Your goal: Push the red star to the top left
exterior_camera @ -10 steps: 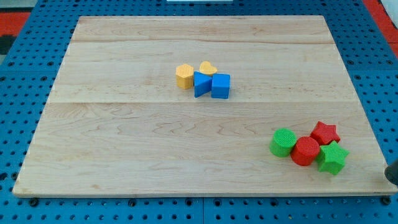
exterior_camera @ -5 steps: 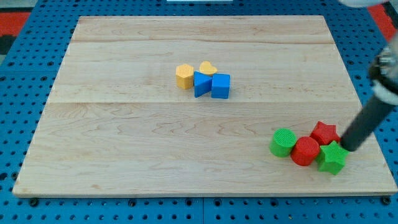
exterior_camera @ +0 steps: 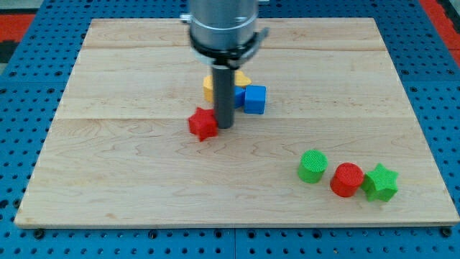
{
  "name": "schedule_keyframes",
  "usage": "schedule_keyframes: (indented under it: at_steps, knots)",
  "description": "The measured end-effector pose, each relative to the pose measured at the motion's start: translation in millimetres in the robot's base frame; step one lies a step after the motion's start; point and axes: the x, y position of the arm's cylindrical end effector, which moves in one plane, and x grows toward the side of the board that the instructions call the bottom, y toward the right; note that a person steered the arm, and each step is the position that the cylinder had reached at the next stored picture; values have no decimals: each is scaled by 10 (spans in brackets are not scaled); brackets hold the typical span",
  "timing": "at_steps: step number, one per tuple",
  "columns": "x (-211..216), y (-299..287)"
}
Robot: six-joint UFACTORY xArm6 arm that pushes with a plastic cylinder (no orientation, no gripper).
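Note:
The red star (exterior_camera: 203, 124) lies near the middle of the wooden board (exterior_camera: 129, 173), just below the yellow and blue cluster. My tip (exterior_camera: 224, 126) touches the star's right side. The dark rod rises from there and hides part of the cluster behind it. The star stands well away from the board's top left corner.
Behind the rod sit a yellow hexagon (exterior_camera: 208, 84), a yellow heart (exterior_camera: 243, 76), a blue triangle (exterior_camera: 238, 96) and a blue cube (exterior_camera: 254, 99). At the lower right lie a green cylinder (exterior_camera: 313, 165), a red cylinder (exterior_camera: 347, 179) and a green star (exterior_camera: 380, 183).
My tip swept from the lower right to the board's middle, carrying the red star up and left with it. The green cylinder, red cylinder and green star shifted slightly left.

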Motion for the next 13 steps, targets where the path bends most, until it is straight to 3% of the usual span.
schedule_keyframes:
  at_steps: [2, 3, 4, 6, 7, 8, 9, 11, 12, 13]
  knots:
    - [196, -179]
    - [165, -628]
    - [-184, -781]
    - [110, -1143]
    - [-588, -1541]
    - [-872, -1663]
    - [-639, -1843]
    - [-1400, -2425]
    - [-972, -2425]
    - [-942, -2741]
